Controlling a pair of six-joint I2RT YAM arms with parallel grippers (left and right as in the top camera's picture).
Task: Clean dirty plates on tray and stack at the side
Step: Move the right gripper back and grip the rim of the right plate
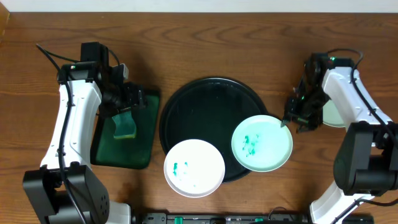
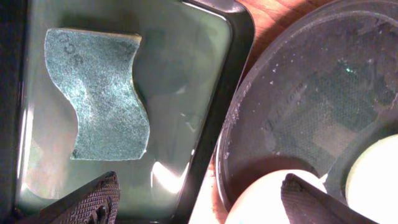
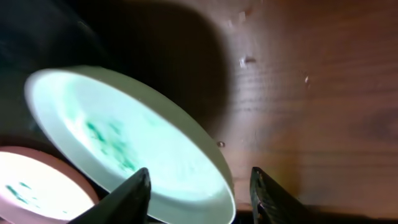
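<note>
Overhead layout: the tray (image 1: 199, 99) is mid-counter (image 1: 249, 37). The right plate (image 1: 262, 143) and front plate (image 1: 194, 168) are both smeared teal and both overhang its rim. The side plate (image 1: 333, 115) sits on the counter by my right arm, half hidden.
Right tool (image 1: 289, 118): its fingers are apart at the right plate's outer edge. From the right wrist, the rim (image 3: 205, 162) runs under the gap of the tool (image 3: 199, 186), and nothing is clamped.
Left tool (image 2: 199, 186): its fingers are apart above the sponge (image 2: 102, 93) in the green tray (image 2: 180, 74), and it holds nothing.
Tipping risk: the right plate rests partly on the raised rim, so pressing down on its free edge as I close could see-saw it off the tray.
Slip risk: the rim is thin and glossy, so a shallow pinch could let the plate slide out once lifted.
Knock risk: the front plate lies just beside the right one and is also perched, so dragging the right plate sideways could shove it onto the counter.
Sponge risk: if I close off-centre I catch only a corner, and the sponge may droop or drop.
Stack risk: my own arm hides the side plate, so I judge its position poorly.
</note>
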